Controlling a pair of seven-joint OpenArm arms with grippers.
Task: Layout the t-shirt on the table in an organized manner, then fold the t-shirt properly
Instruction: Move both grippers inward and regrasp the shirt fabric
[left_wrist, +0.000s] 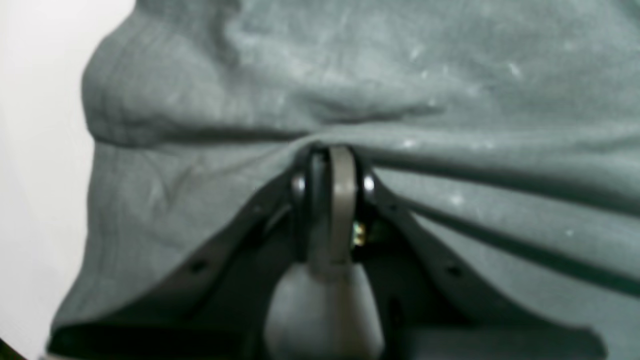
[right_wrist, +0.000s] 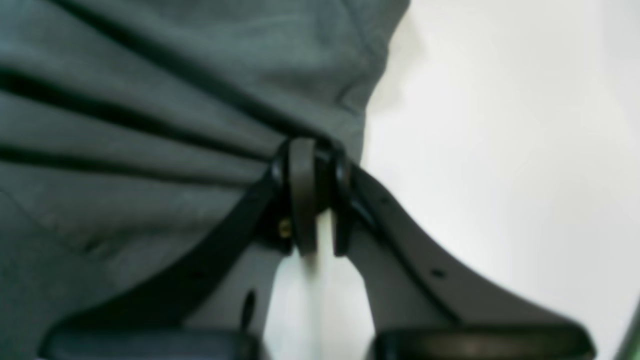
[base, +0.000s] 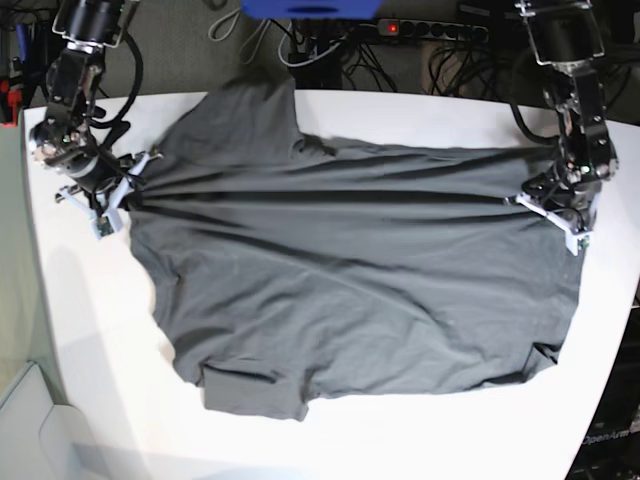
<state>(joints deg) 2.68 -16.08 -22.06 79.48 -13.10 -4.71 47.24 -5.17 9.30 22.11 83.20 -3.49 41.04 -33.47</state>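
Note:
The dark grey t-shirt (base: 340, 290) lies spread across the white table (base: 90, 340), pulled taut between my two grippers so that long creases run from one to the other. At the table's left side my right gripper (base: 128, 192) is shut on the cloth's edge; its wrist view shows the jaws pinched on the t-shirt (right_wrist: 150, 125) at the gripper (right_wrist: 312, 150). At the right side my left gripper (base: 530, 200) is shut on the opposite edge, and folds of the t-shirt (left_wrist: 400, 75) fan out from the gripper (left_wrist: 334, 152). A sleeve sticks out toward the back.
Cables and a power strip (base: 430, 30) lie on the floor behind the table. A blue object (base: 310, 8) sits at the top edge. The table's rounded front and left edges (base: 50, 330) show bare white around the cloth.

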